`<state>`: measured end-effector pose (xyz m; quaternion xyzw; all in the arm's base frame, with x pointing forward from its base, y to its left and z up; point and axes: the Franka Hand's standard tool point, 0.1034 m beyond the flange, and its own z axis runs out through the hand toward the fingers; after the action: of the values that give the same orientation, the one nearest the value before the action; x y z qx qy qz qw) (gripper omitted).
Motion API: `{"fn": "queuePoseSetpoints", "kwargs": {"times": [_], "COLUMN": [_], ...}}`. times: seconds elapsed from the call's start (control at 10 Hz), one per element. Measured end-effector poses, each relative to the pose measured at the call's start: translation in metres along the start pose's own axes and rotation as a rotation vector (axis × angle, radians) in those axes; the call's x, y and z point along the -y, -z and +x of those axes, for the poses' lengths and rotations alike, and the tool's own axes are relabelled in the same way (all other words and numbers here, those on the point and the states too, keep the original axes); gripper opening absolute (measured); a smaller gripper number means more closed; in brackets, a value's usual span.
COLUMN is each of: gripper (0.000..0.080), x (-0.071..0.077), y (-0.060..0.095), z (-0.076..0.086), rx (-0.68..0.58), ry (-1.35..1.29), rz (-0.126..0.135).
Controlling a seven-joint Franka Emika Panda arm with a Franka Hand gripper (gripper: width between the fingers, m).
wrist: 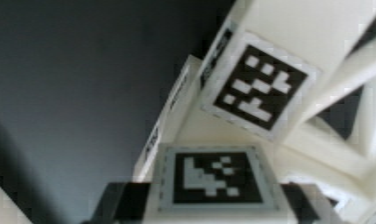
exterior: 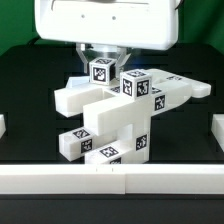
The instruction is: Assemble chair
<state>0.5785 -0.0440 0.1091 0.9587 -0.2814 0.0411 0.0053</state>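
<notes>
Looking down from the wrist, I see my gripper (wrist: 206,203) closed tight on a tagged white cube (wrist: 210,176). That cube tops the half-built chair (exterior: 118,118), standing mid-table (exterior: 30,140) between low white walls (exterior: 110,181).

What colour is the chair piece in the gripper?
White, with black-and-white square tags; the chair shows best in the exterior view.

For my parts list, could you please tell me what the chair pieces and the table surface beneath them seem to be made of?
The chair: apparently white plastic, smooth and slightly matte, judging by its uniform colour, blocky moulded shapes and crisp edges. Its square tags look like printed black-and-white stickers, flat on the faces. The table surface: a dark, matte sheet, possibly cloth or mat; there is no glare, so its material stays uncertain.
</notes>
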Motion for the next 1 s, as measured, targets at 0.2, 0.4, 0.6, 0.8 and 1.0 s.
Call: {"fn": "queuePoseSetpoints", "kwargs": {"times": [0.2, 0.4, 0.6, 0.8, 1.0], "gripper": [0.0271, 0.0271, 0.0271, 0.0468, 0.0641], "x": [-0.0003, 0.0006, 0.0004, 0.0005, 0.0009], "y": [-0.0001, 0.0001, -0.0001, 0.0003, 0.0002], "z": [0.0002, -0.0004, -0.0005, -0.0008, -0.0019], "rx": [0.004, 0.004, 0.004, 0.004, 0.004], "ry": [-0.134, -0.203, -0.159, -0.076, 0.107], "rz": [0.004, 0.007, 0.007, 0.006, 0.007]}}
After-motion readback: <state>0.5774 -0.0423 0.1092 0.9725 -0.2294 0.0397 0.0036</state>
